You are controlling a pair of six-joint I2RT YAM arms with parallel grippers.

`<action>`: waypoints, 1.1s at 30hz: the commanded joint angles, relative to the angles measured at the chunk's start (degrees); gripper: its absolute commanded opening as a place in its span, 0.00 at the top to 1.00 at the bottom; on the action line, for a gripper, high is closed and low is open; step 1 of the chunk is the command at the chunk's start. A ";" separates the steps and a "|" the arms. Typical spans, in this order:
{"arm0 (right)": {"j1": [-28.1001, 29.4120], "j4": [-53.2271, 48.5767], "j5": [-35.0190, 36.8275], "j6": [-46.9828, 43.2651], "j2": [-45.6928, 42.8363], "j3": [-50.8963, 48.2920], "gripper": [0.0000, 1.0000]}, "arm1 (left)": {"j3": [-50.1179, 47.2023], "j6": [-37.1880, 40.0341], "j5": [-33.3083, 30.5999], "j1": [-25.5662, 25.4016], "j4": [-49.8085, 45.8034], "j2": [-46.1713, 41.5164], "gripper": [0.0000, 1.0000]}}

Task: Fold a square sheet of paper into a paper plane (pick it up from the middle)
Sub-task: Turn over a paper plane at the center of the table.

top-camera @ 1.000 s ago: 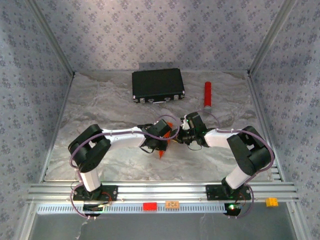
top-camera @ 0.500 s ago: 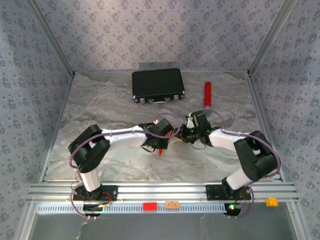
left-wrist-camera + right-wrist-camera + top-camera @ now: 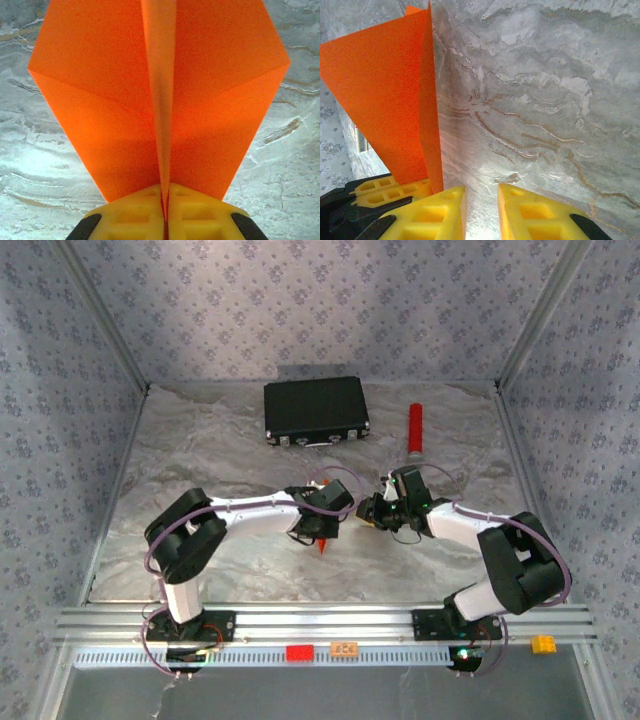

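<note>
Both yellow left fingers (image 3: 135, 212) press together on the centre crease of the orange paper plane (image 3: 95, 85), whose long axis runs straight ahead of them over the table (image 3: 280, 165), while the right fingers (image 3: 437, 210), narrowly parted and empty, stand just beside one wing.

The two arms meet near the middle of the marbled grey surface (image 3: 200, 440). The left claw (image 3: 319, 530) points toward six o'clock, and a sliver of orange paper (image 3: 321, 548) pokes out below it, ending in a small pointed tip. The right claw (image 3: 366, 512) sits just beside it at three o'clock, aimed toward nine. A black case (image 3: 316, 411) lies at twelve o'clock, well apart. A red cylinder (image 3: 415, 429) lies at one o'clock — lengthwise, twelve to six.
</note>
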 commanded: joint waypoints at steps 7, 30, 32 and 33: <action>-0.52 -1.02 0.47 -0.89 -1.21 -0.99 0.75 | 3.29 -0.88 -1.09 -0.24 -3.24 2.63 0.89; -0.87 -0.88 0.55 -0.67 -1.02 -1.40 0.74 | 4.32 -0.01 -2.19 -0.34 -5.24 5.46 0.85; -0.91 -0.85 0.52 -0.68 -0.97 -1.47 0.74 | 4.38 -0.16 -2.13 -0.34 -5.09 5.74 0.84; -0.89 -0.88 0.56 -0.66 -0.98 -1.44 0.74 | 4.32 -0.13 -2.15 -0.35 -5.17 5.91 0.84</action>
